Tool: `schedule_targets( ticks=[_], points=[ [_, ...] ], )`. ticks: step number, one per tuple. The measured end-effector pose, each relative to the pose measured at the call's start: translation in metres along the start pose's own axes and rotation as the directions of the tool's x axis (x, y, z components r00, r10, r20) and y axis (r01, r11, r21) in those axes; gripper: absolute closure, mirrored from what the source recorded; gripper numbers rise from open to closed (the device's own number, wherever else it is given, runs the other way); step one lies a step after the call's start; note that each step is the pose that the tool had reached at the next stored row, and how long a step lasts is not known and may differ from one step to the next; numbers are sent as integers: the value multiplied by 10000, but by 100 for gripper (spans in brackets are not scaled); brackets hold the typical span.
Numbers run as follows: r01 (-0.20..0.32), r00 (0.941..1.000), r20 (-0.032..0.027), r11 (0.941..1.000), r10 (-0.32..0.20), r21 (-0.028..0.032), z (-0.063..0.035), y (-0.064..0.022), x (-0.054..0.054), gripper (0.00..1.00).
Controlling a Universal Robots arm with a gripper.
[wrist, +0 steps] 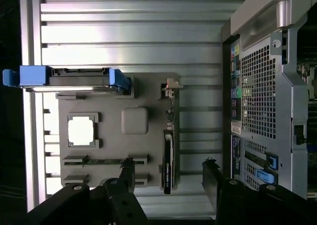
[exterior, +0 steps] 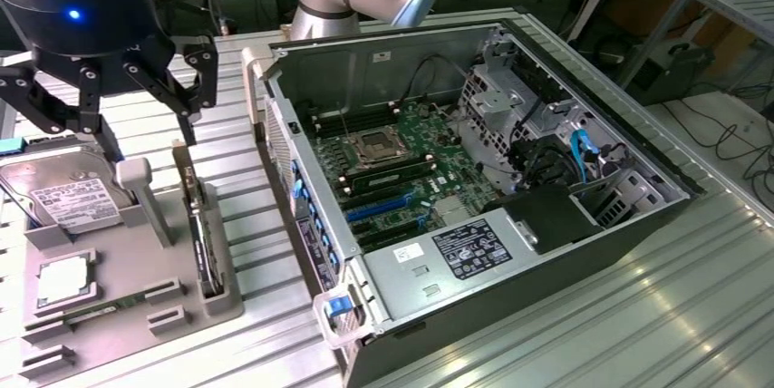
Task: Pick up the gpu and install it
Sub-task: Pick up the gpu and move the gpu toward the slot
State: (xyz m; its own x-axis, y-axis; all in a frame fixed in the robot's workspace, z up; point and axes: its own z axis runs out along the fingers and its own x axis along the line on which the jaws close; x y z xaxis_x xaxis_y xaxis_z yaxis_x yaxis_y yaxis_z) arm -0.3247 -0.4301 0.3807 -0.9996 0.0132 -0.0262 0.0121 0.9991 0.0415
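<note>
**Open gripper lined up over the standing gpu**

The work appears to be at the approach for the pick. Nearest the exterior camera, the grey fixture tray holds the gpu, which stands on edge in a slot. The slot is on the side of the tray facing the computer case.

To do this step well, I judge, the thin card should stay centred in the gap. The pads should be square to its two dark faces, and the descent straight, because a skewed grip could bind the card in its slot. (The CPU chip and hard drive share the tray, on the exterior view's left.)

The gripper hangs above the tray. Its fingers are spread wide, holding and touching nothing. The wrist view shows the gpu running between them.

Farther off, the motherboard lies exposed.
</note>
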Motion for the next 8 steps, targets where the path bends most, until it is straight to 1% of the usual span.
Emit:
schedule_targets(
  ticks=[8],
  points=[
    [6, 10000, 9, 9997, -7, 244, 30, -2, 1, 34]
  ],
)
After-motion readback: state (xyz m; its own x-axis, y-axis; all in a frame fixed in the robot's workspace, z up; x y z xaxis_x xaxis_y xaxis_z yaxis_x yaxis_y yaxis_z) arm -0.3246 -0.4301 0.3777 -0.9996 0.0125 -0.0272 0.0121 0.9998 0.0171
